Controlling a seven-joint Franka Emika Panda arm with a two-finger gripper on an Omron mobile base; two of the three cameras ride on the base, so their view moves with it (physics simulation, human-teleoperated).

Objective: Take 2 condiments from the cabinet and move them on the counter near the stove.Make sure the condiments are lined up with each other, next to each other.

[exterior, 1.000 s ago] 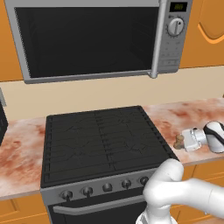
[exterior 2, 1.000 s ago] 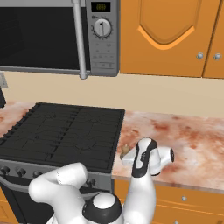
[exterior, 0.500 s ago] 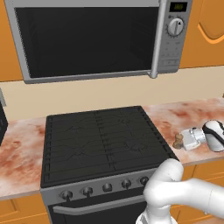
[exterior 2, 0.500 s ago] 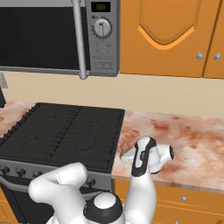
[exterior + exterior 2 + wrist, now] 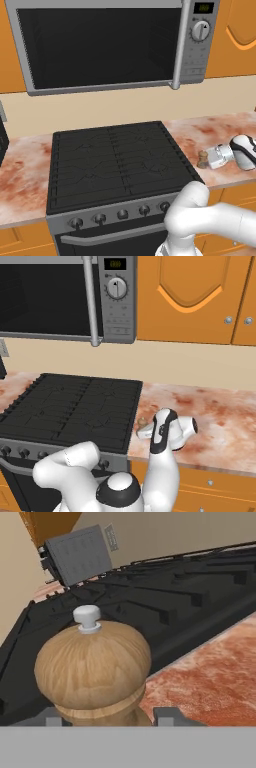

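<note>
Wooden pepper mill [image 5: 92,672] sits gripped between the gripper's [image 5: 209,160] closed jaws, low over the counter [image 5: 215,135] just right of the stove [image 5: 117,162]; set it down upright, leaving room alongside for the bottle.

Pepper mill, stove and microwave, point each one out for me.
pepper mill [image 5: 95,667], hand view, on its round wooden head.
stove [image 5: 115,160], left base view, on the black grates at its middle.
microwave [image 5: 116,288], right base view, on the round dial of its control panel.
</note>
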